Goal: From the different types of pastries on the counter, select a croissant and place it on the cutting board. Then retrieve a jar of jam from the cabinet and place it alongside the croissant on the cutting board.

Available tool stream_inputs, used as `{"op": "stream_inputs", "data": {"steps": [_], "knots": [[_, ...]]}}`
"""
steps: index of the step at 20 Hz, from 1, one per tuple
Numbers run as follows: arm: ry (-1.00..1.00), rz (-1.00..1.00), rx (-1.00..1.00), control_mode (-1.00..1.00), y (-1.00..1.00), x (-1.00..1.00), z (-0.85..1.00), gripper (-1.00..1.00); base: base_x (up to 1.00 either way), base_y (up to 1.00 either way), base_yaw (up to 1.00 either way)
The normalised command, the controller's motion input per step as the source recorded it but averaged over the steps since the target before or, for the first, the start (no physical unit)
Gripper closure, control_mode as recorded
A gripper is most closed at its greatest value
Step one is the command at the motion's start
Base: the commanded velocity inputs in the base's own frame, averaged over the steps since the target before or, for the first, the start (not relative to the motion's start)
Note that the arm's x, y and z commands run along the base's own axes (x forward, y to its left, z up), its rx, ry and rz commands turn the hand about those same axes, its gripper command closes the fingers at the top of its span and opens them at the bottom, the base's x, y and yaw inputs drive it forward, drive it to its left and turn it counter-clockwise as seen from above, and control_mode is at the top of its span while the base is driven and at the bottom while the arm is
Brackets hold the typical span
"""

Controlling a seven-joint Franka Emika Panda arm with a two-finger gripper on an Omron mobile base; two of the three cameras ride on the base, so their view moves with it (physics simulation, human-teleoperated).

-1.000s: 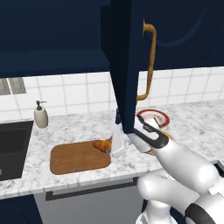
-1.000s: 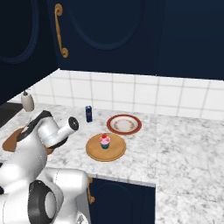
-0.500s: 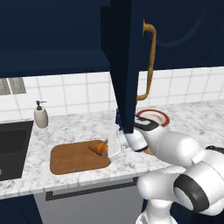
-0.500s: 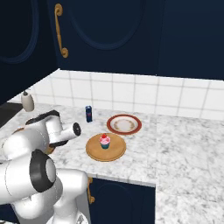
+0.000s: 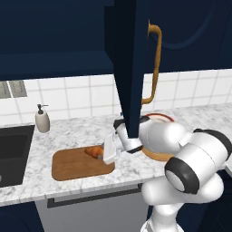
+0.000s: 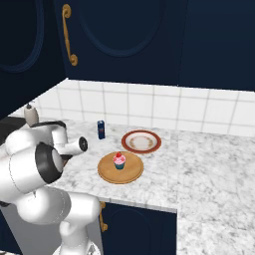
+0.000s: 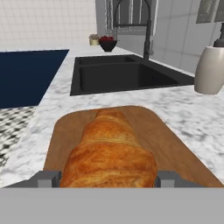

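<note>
As the arm swings lower over the white marble table (image 5: 72, 136), the tool (image 5: 108, 153) now hangs at the right edge of the wooden cutting board (image 5: 68, 166), nearer the surface than it was 1 second ago, when it stood higher and further right beside the open cabinet door (image 5: 131, 68). Between its 2 fingertips (image 7: 48, 178) sits the croissant (image 7: 111, 153), which the hand view shows stretched out along the board's length with the fingers pressed to both flanks, so the tool is closed on the pastry and has not let go. From the left base view the croissant (image 5: 94, 151) appears at or just above the board's top right corner; whether it already rests on the wood cannot be told. Beyond the board lie the dark sink (image 7: 118, 76) and, to one side, the beige soap dispenser (image 5: 42, 120). Across the table, the pink-frosted cupcake (image 6: 119, 160) stays on its round wooden plate (image 6: 107, 172), with a red-rimmed plate (image 6: 141, 141) behind it. Judged from this, step 1 is close to done: release looks to be all that remains, after which the jam jar, not visible here, must be fetched from the cabinet.
</note>
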Motion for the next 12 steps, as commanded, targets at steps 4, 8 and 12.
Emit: {"op": "stream_inputs", "data": {"steps": [4, 8, 12], "knots": [[0.0, 0.0, 0.0, -1.0, 0.0, 0.22, -0.32, 1.0, 0.0, 0.0, 0.0], [0.0, 0.0, 0.0, -1.0, 0.0, 0.25, -0.3, 1.0, 0.0, 0.0, 0.0], [0.0, 0.0, 0.0, -1.0, 0.01, 0.2, -0.29, 1.0, 0.0, 0.0, 0.0]]}}
